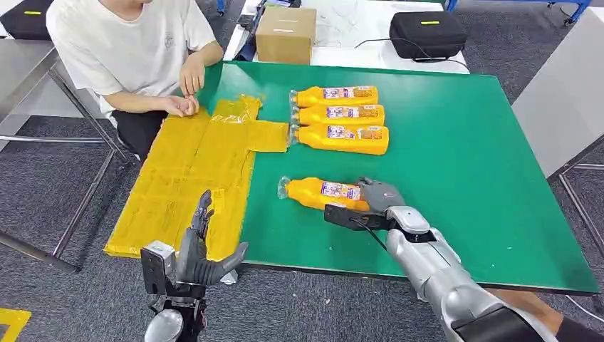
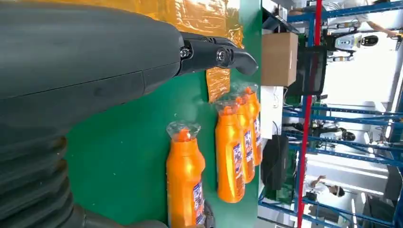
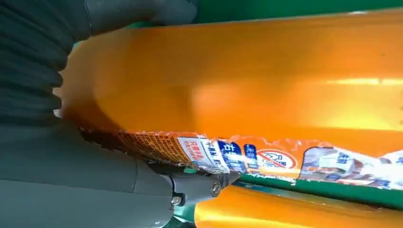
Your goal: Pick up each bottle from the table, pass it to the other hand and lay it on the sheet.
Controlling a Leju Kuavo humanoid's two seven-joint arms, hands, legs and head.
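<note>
- Right hand (image 1: 379, 194) grips the orange plastic bottle (image 1: 324, 192) lying on the green table (image 1: 463, 178), at six o'clock from three more bottles (image 1: 338, 114).
- Left hand (image 1: 201, 246), fingers spread, holds nothing, at the near edge of the crinkled yellow sheet (image 1: 192, 164), at nine o'clock from the bottle.

Orange bottles (image 1: 324, 192) with blue-and-white printed labels lay on the green table (image 1: 456, 185), a crinkled yellow sheet (image 1: 189, 178) covered its near-left part, and beyond its far edge sat a brown box (image 1: 285, 34).
</note>
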